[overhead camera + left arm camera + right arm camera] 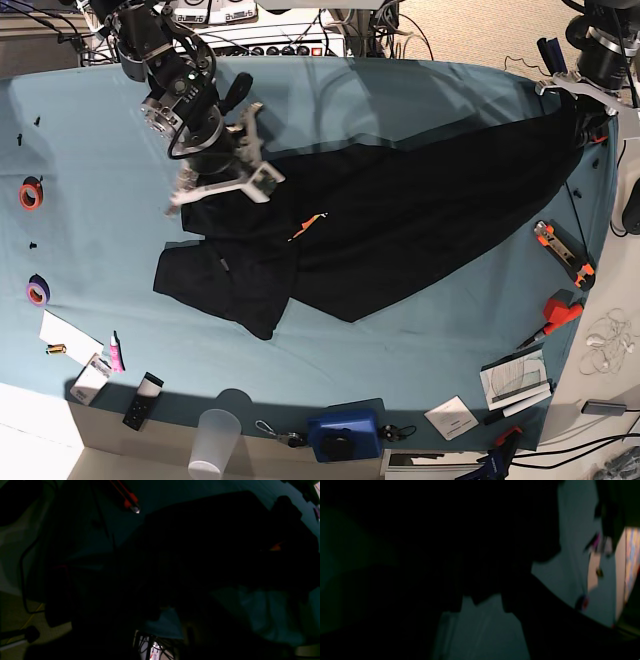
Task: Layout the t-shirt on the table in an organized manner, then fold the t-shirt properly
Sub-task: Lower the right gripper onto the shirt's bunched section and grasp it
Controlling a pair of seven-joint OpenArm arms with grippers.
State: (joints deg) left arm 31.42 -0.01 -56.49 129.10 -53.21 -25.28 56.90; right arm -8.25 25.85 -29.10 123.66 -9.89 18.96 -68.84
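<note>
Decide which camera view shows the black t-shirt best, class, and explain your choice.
The base view: the whole t-shirt is seen stretched across the table, from the right gripper to the far right edge. The left wrist view shows only a dark mass of it against teal cloth; the right wrist view is nearly black and blurred.

One black fabric t-shirt (400,215) lying on one teal cloth-covered table (90,250), two tape rolls (31,192) sitting, one clear plastic cup (215,440) standing, two robot arms (165,70) reaching
</note>
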